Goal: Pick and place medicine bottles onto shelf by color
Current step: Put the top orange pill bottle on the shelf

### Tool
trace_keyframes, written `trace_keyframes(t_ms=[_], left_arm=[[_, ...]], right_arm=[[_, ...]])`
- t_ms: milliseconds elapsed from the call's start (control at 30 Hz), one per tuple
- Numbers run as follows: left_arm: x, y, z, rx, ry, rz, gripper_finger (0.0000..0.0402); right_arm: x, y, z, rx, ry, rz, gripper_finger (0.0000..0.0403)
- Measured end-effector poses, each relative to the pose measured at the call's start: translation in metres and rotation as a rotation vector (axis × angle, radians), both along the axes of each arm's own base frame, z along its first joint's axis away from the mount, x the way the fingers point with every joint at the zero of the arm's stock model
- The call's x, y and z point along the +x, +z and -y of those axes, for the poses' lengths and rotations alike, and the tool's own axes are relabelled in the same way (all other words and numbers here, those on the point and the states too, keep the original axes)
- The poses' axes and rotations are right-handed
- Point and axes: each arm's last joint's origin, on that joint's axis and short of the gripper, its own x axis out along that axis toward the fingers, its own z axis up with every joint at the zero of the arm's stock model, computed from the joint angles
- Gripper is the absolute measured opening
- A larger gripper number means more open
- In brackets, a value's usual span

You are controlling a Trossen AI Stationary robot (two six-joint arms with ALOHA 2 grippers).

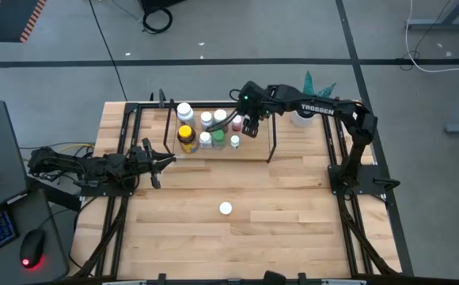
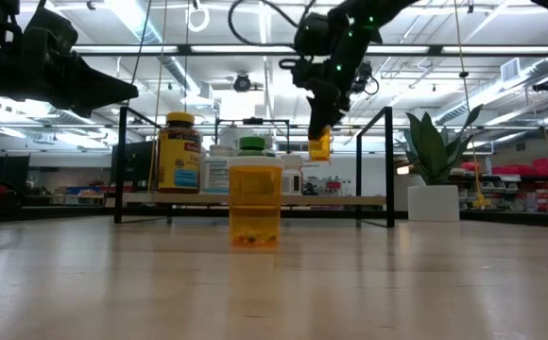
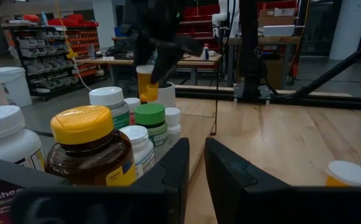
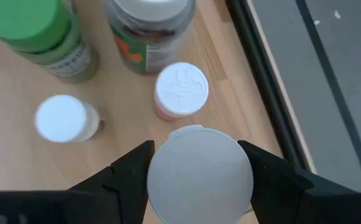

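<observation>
The shelf [image 1: 214, 153] stands at the table's far middle and carries several medicine bottles, among them an amber one with a yellow cap [image 1: 186, 136] and a green-capped one [image 3: 150, 116]. My right gripper [image 1: 250, 127] hovers over the shelf's right part, shut on a small orange bottle with a white cap [image 2: 320, 144]. Below it on the board stand a small pinkish bottle with a white cap [image 4: 180, 89] and another white-capped one [image 4: 62, 118]. An orange bottle with a white cap [image 1: 225, 208] stands alone on the table's middle. My left gripper [image 1: 165, 162] waits shut at the left, level, pointing at the shelf. My right gripper pinches the small orange bottle between its two fingers at opposite sides of the white cap [image 4: 199, 171]. The fingers come slanting down from above. The bottle hangs below the fingers [image 2: 323, 118], slightly tilted, clear of the shelf board and the bottles under it.
A green plant in a white pot [image 2: 433, 194] stands at the table's far right, beside the shelf. Thin black uprights [image 2: 388, 165] frame the shelf. The shelf's right end [image 1: 257, 150] is bare board. A keyboard and mouse [image 1: 30, 252] lie off the table's left.
</observation>
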Motion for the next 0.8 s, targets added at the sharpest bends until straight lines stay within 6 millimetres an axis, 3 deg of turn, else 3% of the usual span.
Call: trace_keyframes(t_ms=[367,800], left_arm=[[0.000,0.000,0.000,0.000,0.000,0.000,0.0057],[0.000,0.000,0.000,0.000,0.000,0.000,0.0062]], right_arm=[[-0.012,-0.045,0.015,0.022,-0.035,-0.013,0.0234],[-0.007,-0.047,0.022,0.015,-0.013,0.055,0.0234]])
